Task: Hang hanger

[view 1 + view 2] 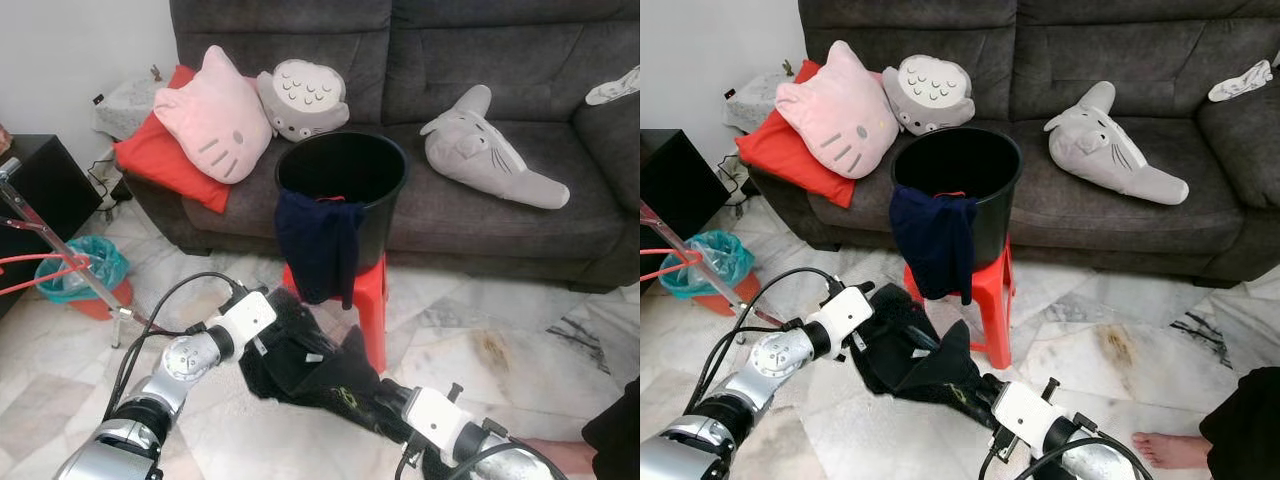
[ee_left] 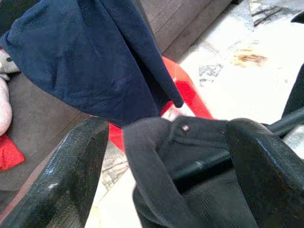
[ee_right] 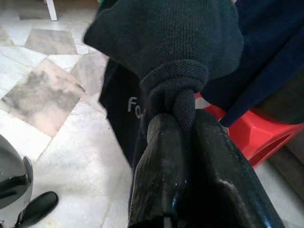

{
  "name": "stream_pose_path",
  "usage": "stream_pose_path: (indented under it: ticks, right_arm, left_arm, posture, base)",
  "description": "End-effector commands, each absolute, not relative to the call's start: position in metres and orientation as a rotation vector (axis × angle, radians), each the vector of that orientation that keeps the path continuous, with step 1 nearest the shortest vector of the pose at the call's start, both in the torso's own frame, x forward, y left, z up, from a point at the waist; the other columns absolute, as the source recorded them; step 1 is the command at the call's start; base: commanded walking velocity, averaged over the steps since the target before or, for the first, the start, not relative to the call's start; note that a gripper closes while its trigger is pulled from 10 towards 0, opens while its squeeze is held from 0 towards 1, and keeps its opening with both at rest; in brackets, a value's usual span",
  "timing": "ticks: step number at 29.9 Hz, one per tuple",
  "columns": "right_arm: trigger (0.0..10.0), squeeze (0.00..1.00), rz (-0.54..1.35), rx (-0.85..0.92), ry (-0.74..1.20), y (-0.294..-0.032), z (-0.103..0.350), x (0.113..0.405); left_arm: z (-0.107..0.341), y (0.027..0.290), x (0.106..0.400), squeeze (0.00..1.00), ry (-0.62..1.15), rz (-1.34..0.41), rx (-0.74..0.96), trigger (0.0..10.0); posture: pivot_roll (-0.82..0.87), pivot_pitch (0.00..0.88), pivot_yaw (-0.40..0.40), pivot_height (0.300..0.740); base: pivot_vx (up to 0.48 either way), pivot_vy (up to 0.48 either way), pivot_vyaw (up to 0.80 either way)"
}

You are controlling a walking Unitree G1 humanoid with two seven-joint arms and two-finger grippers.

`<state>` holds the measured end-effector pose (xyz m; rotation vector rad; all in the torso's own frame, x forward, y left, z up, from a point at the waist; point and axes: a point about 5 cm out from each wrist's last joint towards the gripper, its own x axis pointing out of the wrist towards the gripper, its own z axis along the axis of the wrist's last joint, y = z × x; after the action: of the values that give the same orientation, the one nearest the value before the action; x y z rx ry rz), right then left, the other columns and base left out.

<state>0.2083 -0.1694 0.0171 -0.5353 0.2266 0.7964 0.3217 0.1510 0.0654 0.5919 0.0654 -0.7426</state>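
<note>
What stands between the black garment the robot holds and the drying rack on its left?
Nothing visible: bare floor separates the black garment, at the left gripper and right gripper, from the drying rack. The bucket stands ahead, aside.

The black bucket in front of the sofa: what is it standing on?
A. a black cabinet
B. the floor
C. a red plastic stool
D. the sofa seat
C: the black bucket sits on top of a red plastic stool, with a dark blue cloth draped over its rim.
</note>
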Motion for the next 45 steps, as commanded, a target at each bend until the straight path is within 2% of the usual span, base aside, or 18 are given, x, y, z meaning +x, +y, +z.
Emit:
stream_pose_path:
  ticks: [1, 7, 12, 15, 21, 25, 30, 33, 45]
  right_arm:
    - [10.0, 0.0, 0.795, -0.519, 0.194, -0.168, 0.02, 0.209]
    - [10.0, 0.0, 0.8, -0.531, 0.201, -0.168, 0.017, 0.208]
    - [10.0, 0.0, 0.811, -0.52, 0.193, -0.163, 0.018, 0.208]
    - [10.0, 0.0, 0.819, -0.51, 0.192, -0.162, 0.018, 0.207]
    - [10.0, 0.0, 0.838, -0.498, 0.197, -0.164, 0.018, 0.205]
    - [10.0, 0.0, 0.843, -0.492, 0.196, -0.164, 0.018, 0.204]
    - [10.0, 0.0, 0.856, -0.486, 0.201, -0.165, 0.018, 0.203]
    - [10.0, 0.0, 0.863, -0.482, 0.209, -0.168, 0.017, 0.201]
    - [10.0, 0.0, 0.893, -0.471, 0.221, -0.187, 0.024, 0.196]
  left_arm:
    - [0.072, 0.162, 0.326, 0.0, 0.057, -0.714, 0.598, 10.0]
    - [0.1, 0.171, 0.344, 0.0, -0.034, -0.574, 0.547, 10.0]
    - [0.1, 0.175, 0.347, 0.0, 0.015, -0.595, 0.582, 10.0]
    - [0.096, 0.178, 0.344, 0.0, 0.035, -0.635, 0.673, 10.0]
    - [0.085, 0.196, 0.335, 0.0, 0.114, -0.731, 0.965, 10.0]
    - [0.083, 0.208, 0.331, 0.0, 0.156, -0.758, 1.036, 10.0]
    - [0.083, 0.214, 0.328, 0.0, 0.184, -0.803, 1.01, 10.0]
    - [0.08, 0.216, 0.32, 0.0, 0.23, -0.905, 0.922, 10.0]
    - [0.077, 0.224, 0.299, 0.0, 0.281, -1.144, 0.798, 10.0]
  posture:
    - [-0.07, 0.044, 0.101, 0.74]
    - [-0.07, 0.047, 0.103, 0.74]
    - [-0.07, 0.049, 0.105, 0.74]
    - [-0.07, 0.049, 0.105, 0.74]
    - [-0.06, 0.051, 0.106, 0.74]
    - [-0.06, 0.053, 0.107, 0.74]
    - [-0.06, 0.054, 0.107, 0.74]
    - [-0.06, 0.054, 0.107, 0.74]
    - [-0.06, 0.051, 0.112, 0.74]
  base:
    - [0.0, 0.0, 0.0]
    - [0.0, 0.0, 0.0]
    - [0.0, 0.0, 0.0]
    - [0.0, 0.0, 0.0]
    - [0.0, 0.0, 0.0]
    - [0.0, 0.0, 0.0]
    - [0.0, 0.0, 0.0]
    - [0.0, 0.0, 0.0]
    - [0.0, 0.0, 0.0]
